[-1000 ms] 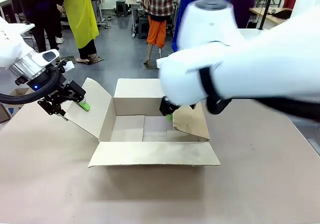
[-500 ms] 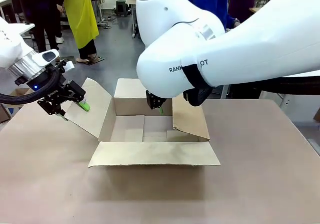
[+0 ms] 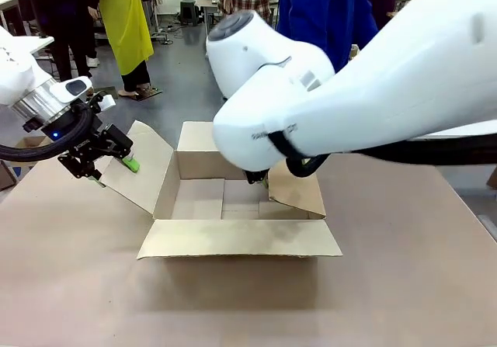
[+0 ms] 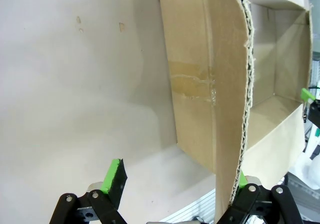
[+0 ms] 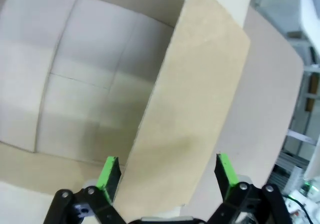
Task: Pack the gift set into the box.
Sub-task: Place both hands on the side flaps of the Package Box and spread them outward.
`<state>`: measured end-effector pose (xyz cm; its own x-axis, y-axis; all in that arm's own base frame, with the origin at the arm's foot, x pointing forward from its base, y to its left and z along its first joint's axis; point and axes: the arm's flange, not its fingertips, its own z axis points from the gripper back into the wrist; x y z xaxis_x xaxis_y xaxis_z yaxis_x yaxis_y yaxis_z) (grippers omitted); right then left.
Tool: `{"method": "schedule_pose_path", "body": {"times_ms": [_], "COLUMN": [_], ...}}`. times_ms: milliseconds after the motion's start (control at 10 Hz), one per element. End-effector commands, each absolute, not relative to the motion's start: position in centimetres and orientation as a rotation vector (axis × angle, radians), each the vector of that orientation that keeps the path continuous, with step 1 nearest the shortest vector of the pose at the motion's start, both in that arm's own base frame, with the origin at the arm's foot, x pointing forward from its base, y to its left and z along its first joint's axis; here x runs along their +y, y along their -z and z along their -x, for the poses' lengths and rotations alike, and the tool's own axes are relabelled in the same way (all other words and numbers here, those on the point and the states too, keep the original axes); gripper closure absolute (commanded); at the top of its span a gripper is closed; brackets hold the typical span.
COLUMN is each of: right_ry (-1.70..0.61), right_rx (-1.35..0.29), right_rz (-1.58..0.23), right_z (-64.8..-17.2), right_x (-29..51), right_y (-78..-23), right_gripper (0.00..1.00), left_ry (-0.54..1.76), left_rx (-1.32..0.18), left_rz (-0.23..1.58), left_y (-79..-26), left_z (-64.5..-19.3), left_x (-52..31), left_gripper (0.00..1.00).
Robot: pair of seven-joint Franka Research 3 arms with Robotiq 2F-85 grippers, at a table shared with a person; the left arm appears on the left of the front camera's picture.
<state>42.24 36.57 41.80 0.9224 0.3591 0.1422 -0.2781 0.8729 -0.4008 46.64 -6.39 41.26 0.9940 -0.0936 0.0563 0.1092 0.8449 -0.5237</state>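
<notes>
The box (image 3: 241, 238) stands open in the middle of the table, three of its flaps spread outward, the right one leaning inward over the opening, and its floor bare. My left gripper (image 3: 111, 168) is open at the left flap (image 3: 147, 168). In the left wrist view the flap's edge (image 4: 235, 114) runs between the fingers of the left gripper (image 4: 177, 180), close to the right pad (image 4: 241, 179). My right gripper (image 3: 258, 178) hangs at the back corner of the right flap (image 3: 299, 193), mostly hidden by its own arm. In the right wrist view the right gripper (image 5: 166, 173) is open, with that flap (image 5: 195, 108) between its pads. The gift set is out of view.
The large white right arm (image 3: 349, 91) reaches across the back of the box and hides the far right of the table. People stand beyond the far edge, one in a yellow apron (image 3: 128, 21) and one in blue (image 3: 326, 13). Bare brown tabletop (image 3: 248, 300) lies in front.
The right arm has turned, and its gripper is still at the right flap. The left arm and the box have not moved.
</notes>
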Motion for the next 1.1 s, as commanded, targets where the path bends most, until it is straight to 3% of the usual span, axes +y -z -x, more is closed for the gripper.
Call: {"method": "schedule_pose_path", "body": {"times_ms": [0,1000], "right_ry": [-0.302,-0.242], "right_rx": [-0.212,-0.207], "right_rz": [0.461,0.508], "right_z": [-47.8,-48.1], "right_x": [41.1,37.7], "right_y": [-39.9,-40.0], "right_gripper": [0.0,0.0], "left_ry": [0.1,0.1], "left_rx": [-0.029,-0.029], "left_rz": [0.542,0.542], "left_y": [-41.5,-41.5], "left_z": [-46.5,-46.5], "left_x": [-6.3,-6.3], "left_gripper": [0.0,0.0]}}
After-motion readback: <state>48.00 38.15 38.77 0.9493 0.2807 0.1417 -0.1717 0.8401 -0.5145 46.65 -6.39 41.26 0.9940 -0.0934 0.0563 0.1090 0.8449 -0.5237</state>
